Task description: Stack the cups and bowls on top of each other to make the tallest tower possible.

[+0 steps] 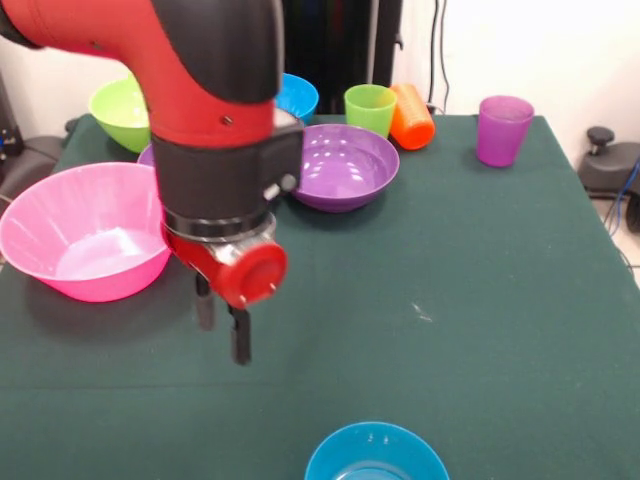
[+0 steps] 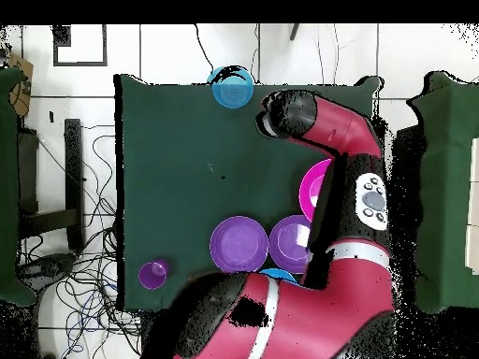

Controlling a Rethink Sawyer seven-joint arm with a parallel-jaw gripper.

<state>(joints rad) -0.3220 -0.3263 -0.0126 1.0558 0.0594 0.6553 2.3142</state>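
Note:
My gripper (image 1: 222, 322) hangs open and empty well above the green table, right of the big pink bowl (image 1: 85, 240). A purple bowl (image 1: 345, 165) sits behind it, and a second purple bowl (image 1: 148, 155) peeks out behind the arm. At the back stand a lime green bowl (image 1: 122, 112), a blue bowl (image 1: 297, 95), an upright green cup (image 1: 370, 108), an orange cup (image 1: 412, 116) lying on its side, and an upright purple cup (image 1: 503, 130). Another blue bowl (image 1: 375, 455) sits at the near edge. The small red bowl is out of view.
In the overhead view the arm covers much of the table; the blue bowl (image 2: 231, 87), the pink bowl (image 2: 313, 187), both purple bowls (image 2: 239, 245) and the purple cup (image 2: 152, 273) show. Cables lie on the floor beside the table.

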